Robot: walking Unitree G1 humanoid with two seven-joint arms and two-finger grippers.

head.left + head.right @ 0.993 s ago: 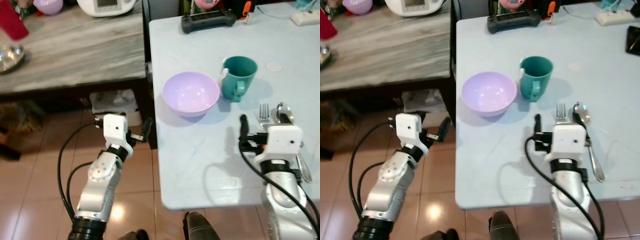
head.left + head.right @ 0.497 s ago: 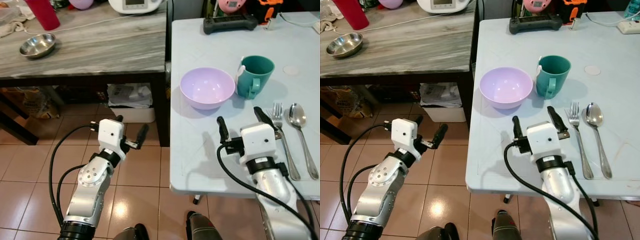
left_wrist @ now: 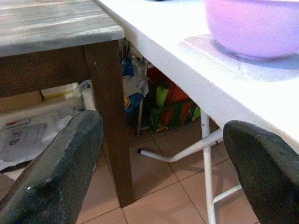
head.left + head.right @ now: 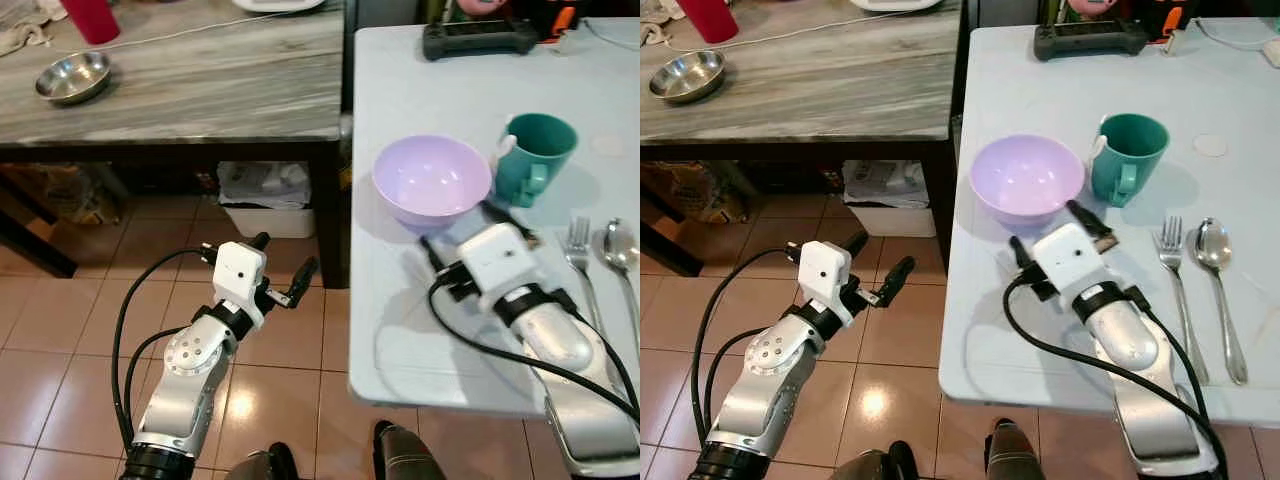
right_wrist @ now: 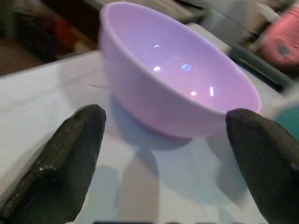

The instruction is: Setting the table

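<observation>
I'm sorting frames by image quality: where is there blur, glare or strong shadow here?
Right wrist view: soft all over, with the background smeared; small glints inside the bowl. Left wrist view: the white table looks washed out, with deep shade under it. Eye views: fairly sharp, a glare spot on the floor, a soft shadow beside the mug.

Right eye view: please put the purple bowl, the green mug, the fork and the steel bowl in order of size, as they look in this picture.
1. Purple bowl, clearly the largest.
2. Green mug.
3. Steel bowl and fork: unsure. The fork is longer but very thin, and the steel bowl stands farther from the camera on the other table, so it may look smaller than it is.
</observation>
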